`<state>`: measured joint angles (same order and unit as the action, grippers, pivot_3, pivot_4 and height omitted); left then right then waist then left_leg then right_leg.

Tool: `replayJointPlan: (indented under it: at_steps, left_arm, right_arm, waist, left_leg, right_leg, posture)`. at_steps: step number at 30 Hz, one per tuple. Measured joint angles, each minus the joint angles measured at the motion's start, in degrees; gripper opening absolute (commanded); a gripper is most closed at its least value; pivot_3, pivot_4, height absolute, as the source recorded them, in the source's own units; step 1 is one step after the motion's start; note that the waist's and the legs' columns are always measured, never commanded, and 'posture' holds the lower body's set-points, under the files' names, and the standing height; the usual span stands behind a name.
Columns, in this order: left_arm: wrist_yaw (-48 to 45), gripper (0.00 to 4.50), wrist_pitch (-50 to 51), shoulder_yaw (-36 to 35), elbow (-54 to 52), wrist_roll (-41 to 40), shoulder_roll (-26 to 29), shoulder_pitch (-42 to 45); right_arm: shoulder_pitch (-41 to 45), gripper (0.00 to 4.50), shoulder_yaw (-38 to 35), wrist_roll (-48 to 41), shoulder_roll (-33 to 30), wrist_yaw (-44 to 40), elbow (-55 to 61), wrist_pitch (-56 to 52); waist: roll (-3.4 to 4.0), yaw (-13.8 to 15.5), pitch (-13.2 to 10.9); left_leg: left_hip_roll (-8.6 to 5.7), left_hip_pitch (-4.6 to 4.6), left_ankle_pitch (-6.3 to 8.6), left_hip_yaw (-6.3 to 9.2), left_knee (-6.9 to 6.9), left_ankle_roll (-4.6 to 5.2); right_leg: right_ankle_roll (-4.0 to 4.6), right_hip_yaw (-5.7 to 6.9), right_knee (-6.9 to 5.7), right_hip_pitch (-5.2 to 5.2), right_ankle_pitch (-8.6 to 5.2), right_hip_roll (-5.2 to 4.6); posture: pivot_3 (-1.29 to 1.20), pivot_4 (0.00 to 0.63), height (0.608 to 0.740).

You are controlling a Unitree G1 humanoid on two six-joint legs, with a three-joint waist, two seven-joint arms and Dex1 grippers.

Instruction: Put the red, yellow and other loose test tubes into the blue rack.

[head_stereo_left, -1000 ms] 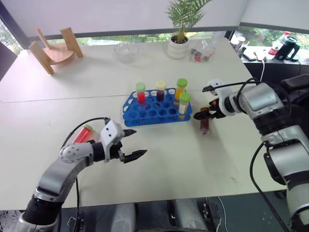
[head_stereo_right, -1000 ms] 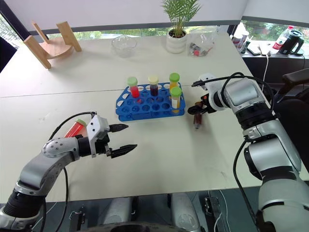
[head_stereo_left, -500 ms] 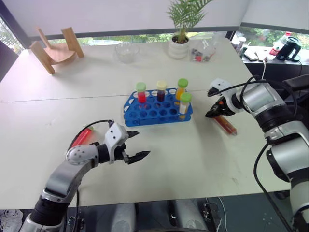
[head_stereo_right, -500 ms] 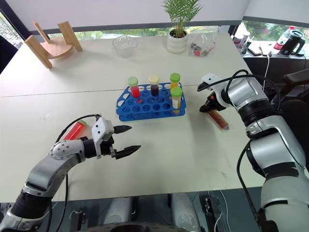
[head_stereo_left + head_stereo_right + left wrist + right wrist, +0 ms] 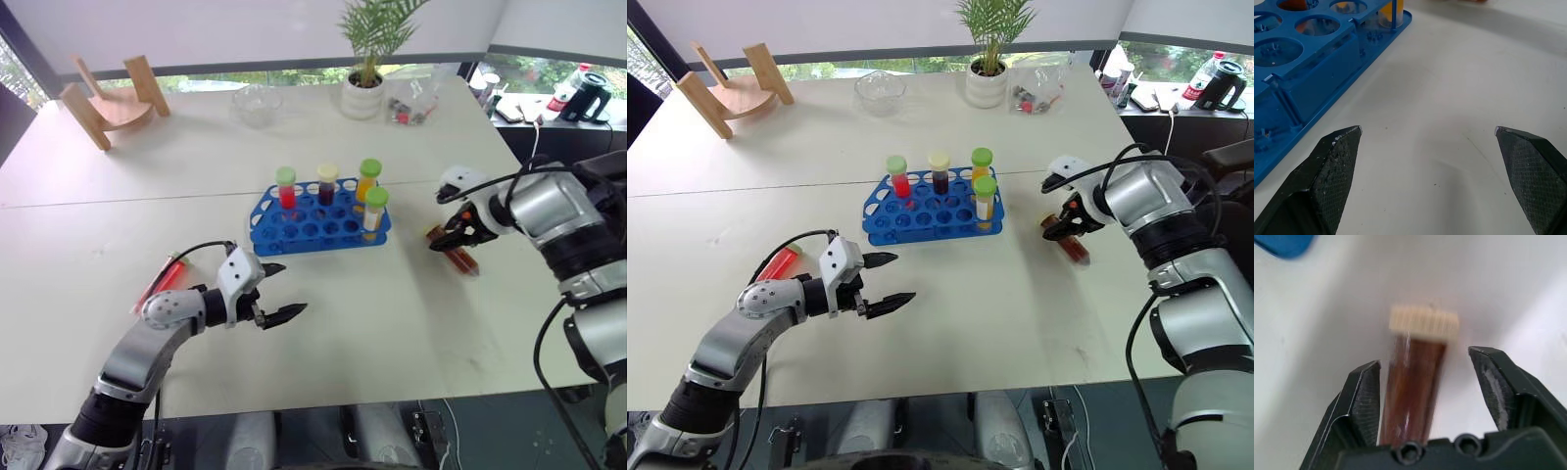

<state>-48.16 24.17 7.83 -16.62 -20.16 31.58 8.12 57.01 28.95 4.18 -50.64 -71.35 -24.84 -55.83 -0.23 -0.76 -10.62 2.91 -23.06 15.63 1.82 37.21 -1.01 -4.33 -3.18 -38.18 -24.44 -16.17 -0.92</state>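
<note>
Brown tube [image 5: 1415,382] lying on table, cap toward rack [image 5: 313,223]; right gripper [image 5: 449,235] agape astride it; left gripper [image 5: 279,291] wide open.

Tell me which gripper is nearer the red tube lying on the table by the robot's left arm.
Left. The left gripper hovers open just past the red tube, which lies beside that forearm. The right gripper is far across the table, beyond the blue rack, around a brown tube.

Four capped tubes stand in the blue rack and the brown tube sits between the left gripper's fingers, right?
Not the left. The brown tube sits between the right gripper's fingers, as the right wrist view shows. Four capped tubes do stand in the blue rack.
</note>
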Motion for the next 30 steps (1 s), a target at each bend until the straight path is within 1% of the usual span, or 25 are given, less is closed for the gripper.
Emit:
replayJointPlan:
  at_steps: [2,3,5,7,8,10,12,14,17,19,20,22,23,24,26,27,28,29,30]
  left_arm:
    - [-0.1,4.5,-0.1,0.3,0.5,0.2,-0.5,0.4]
    - [-0.1,4.5,-0.2,0.4,0.8,0.3,-0.8,0.6]
    - [-0.1,4.5,-0.7,0.5,0.9,0.5,-1.3,0.9]
    - [-0.2,4.5,-0.9,0.5,0.9,0.7,-1.5,1.0]
    - [-0.2,4.5,-0.9,0.6,0.9,0.8,-1.6,1.0]
    - [-0.2,4.5,-0.9,0.6,1.0,0.9,-1.7,0.9]
    - [-0.2,4.5,-0.9,1.0,1.1,1.0,-1.9,0.9]
    - [-0.2,4.5,-0.9,1.0,1.1,1.0,-1.9,0.7]
    - [-0.3,4.5,-0.9,1.0,0.8,1.0,-1.5,0.5]
    - [-0.6,4.5,-0.8,0.4,0.7,0.9,0.0,-0.9]
    - [-1.0,4.5,-0.6,0.0,0.7,0.7,0.8,-1.3]
    - [-2.1,4.5,0.1,-1.0,0.9,-0.1,2.7,-1.4]
    - [-2.7,4.5,0.5,-2.1,1.1,-0.6,3.4,-1.1]
    - [-3.2,4.5,0.7,-2.9,1.3,-1.3,4.1,-0.6]
    - [-4.1,4.5,1.0,-4.6,2.2,-2.3,4.8,0.2]
    - [-4.7,4.5,1.3,-5.3,2.9,-2.9,5.6,0.5]
    - [-5.1,4.5,1.4,-6.2,3.6,-3.1,6.0,0.6]
    - [-5.5,4.5,1.4,-6.8,4.2,-3.3,6.4,0.6]
    - [-5.8,4.5,1.4,-7.5,5.2,-3.7,6.9,0.7]
  right_arm:
    - [-2.1,3.14,0.1,-0.1,-0.8,-1.2,2.8,-1.9]
    - [-2.9,2.9,0.1,0.0,-1.1,-1.3,4.1,-2.1]
    - [-3.3,2.32,0.1,0.3,-1.2,-1.0,4.6,-2.0]
    - [-3.4,1.34,0.0,0.9,-0.9,-0.4,3.8,-0.9]
    - [-3.2,0.94,-0.1,1.3,-0.5,-0.1,3.0,-0.3]
    - [-2.4,0.85,-0.2,1.7,1.0,0.1,0.2,1.4]
    - [-1.3,0.85,-0.1,2.5,3.1,0.4,-3.8,3.7]
    - [-0.7,0.85,-0.1,3.3,4.5,0.8,-6.1,5.7]
    - [-2.0,0.85,-0.8,3.1,3.8,-0.4,-5.4,9.3]
    - [-6.3,0.85,-3.4,-0.3,0.6,-4.4,1.8,10.4]
    - [-10.2,0.85,-7.0,-4.1,-1.4,-6.9,8.7,10.3]
    - [-17.6,0.85,-15.2,-11.1,-1.9,-8.1,22.2,10.3]
    - [-20.7,0.85,-19.5,-15.2,-0.5,-7.7,30.2,10.3]
    - [-23.5,0.85,-24.2,-18.7,2.5,-5.3,37.1,9.5]
    - [-26.0,0.85,-29.4,-23.5,10.0,0.9,46.5,7.1]
    - [-27.9,0.85,-32.3,-25.2,17.2,7.6,51.4,6.5]
    - [-29.5,0.85,-32.9,-25.8,23.4,13.1,54.6,7.1]
    - [-30.8,0.85,-32.6,-25.7,27.9,17.2,56.3,8.2]
    - [-32.7,0.85,-32.0,-24.9,33.7,23.2,57.4,11.0]
  waist:
    - [0.0,0.0,0.0]
    - [0.01,0.0,0.0]
    - [-0.02,0.0,0.0]
    - [-0.03,0.0,0.0]
    - [-0.06,0.0,0.1]
    - [-0.2,-0.3,0.1]
    - [-0.38,-0.9,0.2]
    - [-0.43,-1.4,0.1]
    - [-0.43,-1.7,0.1]
    - [-0.37,-1.5,0.1]
    - [-0.27,-1.3,0.1]
    - [-0.24,-1.2,0.0]
    - [-0.22,-1.4,0.0]
    - [-0.22,-1.6,0.0]
    - [-0.19,-1.9,0.0]
    - [-0.25,-1.9,0.1]
    - [-0.21,-1.8,0.1]
    - [-0.19,-1.7,0.0]
    - [-0.19,-1.6,0.0]
  left_leg:
    - [0.0,0.0,0.0,0.02,0.0,0.0]
    - [0.0,0.0,0.0,-0.01,0.02,0.0]
    - [0.0,0.0,0.0,0.0,0.04,0.0]
    - [0.0,0.02,0.0,0.0,0.05,0.0]
    - [0.0,0.09,0.0,0.0,0.04,0.0]
    - [0.0,0.33,0.0,-0.01,0.01,0.0]
    - [0.01,1.04,0.03,-0.03,-0.04,0.03]
    - [0.01,1.48,0.04,-0.05,-0.06,0.03]
    - [0.01,1.66,0.04,-0.04,-0.05,0.03]
    - [0.0,1.59,0.04,-0.01,-0.1,0.04]
    - [0.0,1.47,0.06,0.05,-0.18,0.06]
    - [0.03,1.25,0.13,0.12,-0.25,0.2]
    - [0.07,1.14,0.14,0.17,-0.23,0.21]
    - [0.11,1.05,0.14,0.23,-0.25,0.21]
    - [0.13,1.04,0.14,0.23,-0.25,0.21]
    - [0.15,1.05,0.14,0.27,-0.22,0.2]
    - [0.13,1.07,0.13,0.25,-0.2,0.17]
    - [0.09,1.05,0.07,0.24,-0.23,0.07]
    - [0.08,1.03,0.05,0.24,-0.2,0.03]
  right_leg:
    - [0.0,0.0,0.0,0.0,0.0,0.01]
    - [0.0,0.0,-0.01,0.0,0.0,-0.01]
    - [-0.01,0.0,-0.01,0.01,0.0,0.0]
    - [-0.01,0.0,-0.02,0.02,0.0,0.0]
    - [-0.01,0.0,-0.02,0.09,0.0,0.01]
    - [0.0,-0.01,0.0,0.32,0.0,0.02]
    - [0.02,-0.03,0.11,1.06,-0.01,0.03]
    - [0.2,-0.04,0.19,1.52,-0.12,0.02]
    - [0.2,-0.05,0.21,1.73,-0.14,0.01]
    - [-0.05,-0.05,0.18,1.65,-0.07,0.01]
    - [-0.07,-0.02,0.16,1.52,-0.1,0.02]
    - [0.04,0.01,0.06,1.24,-0.23,0.07]
    - [0.06,0.04,0.02,1.1,-0.26,0.13]
    - [0.08,0.07,0.01,1.02,-0.27,0.16]
    - [0.1,0.05,-0.03,1.0,-0.27,0.18]
    - [0.11,0.06,-0.04,1.01,-0.26,0.21]
    - [0.12,0.06,-0.08,1.0,-0.25,0.19]
    - [0.11,0.08,-0.1,1.0,-0.25,0.12]
    - [0.11,0.08,-0.09,1.0,-0.25,0.11]
  posture:
    - [0.0,0.15,0.74]
    - [0.0,0.15,0.74]
    - [0.0,0.15,0.74]
    - [0.0,0.15,0.74]
    - [0.0,0.15,0.74]
    - [0.0,0.15,0.74]
    - [0.0,0.15,0.74]
    - [0.0,0.15,0.74]
    - [0.0,0.15,0.74]
    - [0.0,0.15,0.74]
    - [0.0,0.15,0.74]
    - [0.0,0.15,0.74]
    - [0.0,0.15,0.74]
    - [0.0,0.15,0.74]
    - [0.0,0.15,0.74]
    - [0.0,0.15,0.74]
    - [0.0,0.15,0.74]
    - [0.0,0.15,0.74]
    - [0.0,0.15,0.74]
